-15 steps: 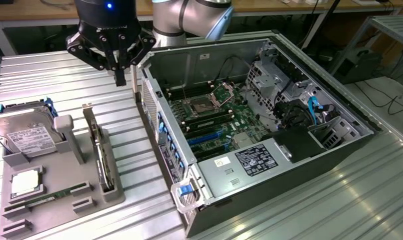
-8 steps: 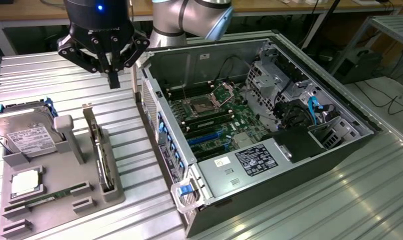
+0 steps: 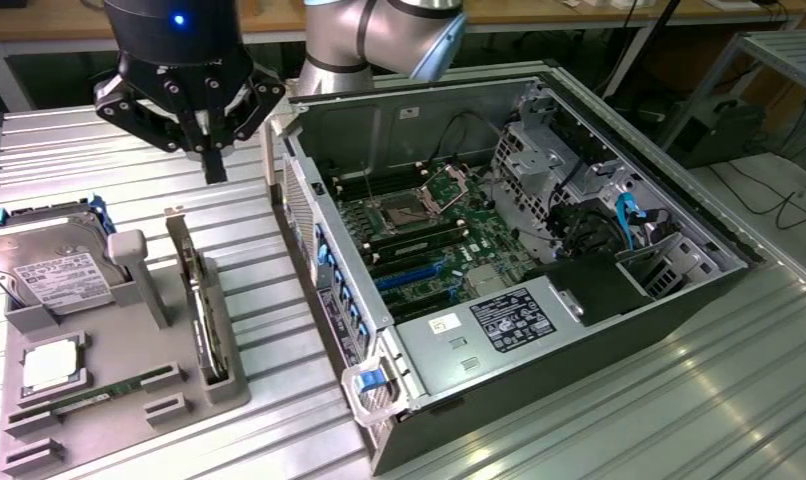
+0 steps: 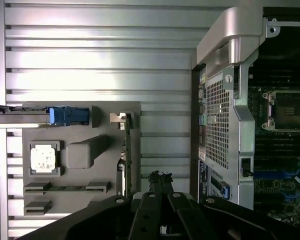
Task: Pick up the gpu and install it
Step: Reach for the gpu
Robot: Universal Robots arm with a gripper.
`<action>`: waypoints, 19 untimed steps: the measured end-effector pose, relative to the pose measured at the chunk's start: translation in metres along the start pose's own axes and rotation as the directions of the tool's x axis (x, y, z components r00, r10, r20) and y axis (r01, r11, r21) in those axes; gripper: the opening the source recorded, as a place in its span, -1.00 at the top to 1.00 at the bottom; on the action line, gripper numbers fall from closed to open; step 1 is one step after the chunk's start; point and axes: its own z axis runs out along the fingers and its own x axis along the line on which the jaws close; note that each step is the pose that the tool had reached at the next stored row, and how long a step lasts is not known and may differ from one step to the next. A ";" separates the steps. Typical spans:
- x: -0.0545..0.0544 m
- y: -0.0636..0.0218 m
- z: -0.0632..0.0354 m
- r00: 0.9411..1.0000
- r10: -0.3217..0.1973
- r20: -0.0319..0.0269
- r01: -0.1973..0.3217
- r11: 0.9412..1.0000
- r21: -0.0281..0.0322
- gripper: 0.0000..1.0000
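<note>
This looks like a robotics lab or test workshop. The desk (image 3: 723, 400) is built of ribbed aluminium profiles. An open computer case (image 3: 510, 250) lies on it with its motherboard (image 3: 417, 230) bare. Just beside the case, toward the exterior view's left, a grey moulded fixture (image 3: 116, 345) keeps a hard drive (image 3: 50, 270) and other loose parts in fitted slots. Behind the case stands an industrial robot arm (image 3: 376, 40), with wooden workbenches (image 3: 550, 12) further back. Cables (image 3: 786, 200) trail loose beyond the case at the exterior view's right.

- The gpu (image 3: 196, 300) stands edge-on in the grey holder (image 3: 143, 345), so its faces are hidden.
- The tool (image 3: 215, 172) has its upper body cut off by the exterior view's top edge.
- The power supply label (image 3: 510, 322) has print too small to read.
</note>
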 end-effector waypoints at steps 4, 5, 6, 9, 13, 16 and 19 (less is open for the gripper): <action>0.006 -0.0021 -0.0002 1.000 -0.004 0.000 0.004 1.000 0.000 0.79; 0.008 -0.0027 -0.0002 1.000 -0.005 0.000 0.005 1.000 0.000 0.79; 0.009 -0.0036 -0.0004 1.000 -0.006 0.000 0.006 1.000 0.000 0.79; 0.014 -0.0055 -0.0005 1.000 -0.008 0.000 0.008 1.000 0.000 0.79; 0.023 -0.0081 -0.0008 1.000 -0.012 -0.001 0.012 1.000 0.000 0.79; 0.029 -0.0095 -0.0010 1.000 -0.014 -0.001 0.014 1.000 0.000 0.79; 0.036 -0.0112 -0.0011 1.000 -0.016 -0.001 0.016 1.000 0.000 0.79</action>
